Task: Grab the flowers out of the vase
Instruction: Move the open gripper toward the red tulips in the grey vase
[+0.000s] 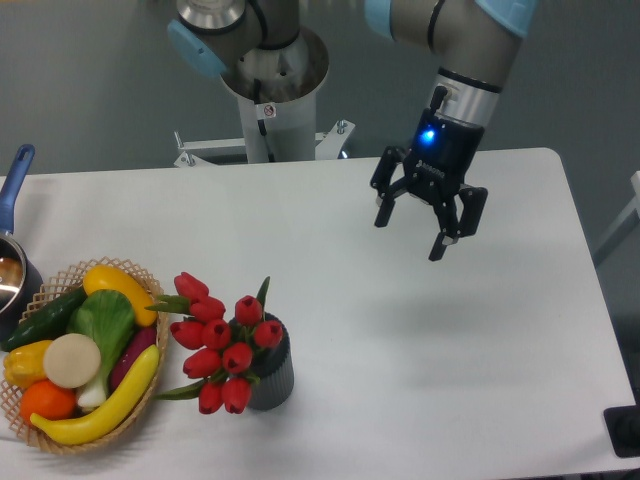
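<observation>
camera: ten-odd flowers [222,342], one vase [274,377]

The gripper [409,235] hangs above the far right of the white desk [450,340], fingers [438,246] spread apart. Near left, red flowers [222,340] sit in the grey vase [272,378], beside a wicker basket [60,440].

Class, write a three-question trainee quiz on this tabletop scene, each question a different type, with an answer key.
1. True or false: the hand is shut on the flowers.
2. Multiple choice: the flowers stand in A) the wicker basket, B) the vase, C) the blue-handled pot.
3. Fill in: the basket sits to the ____ of the vase in the picture.

Key: 1 false, the hand is open and high, off to the right of the flowers. 2 B. 3 left.
</observation>
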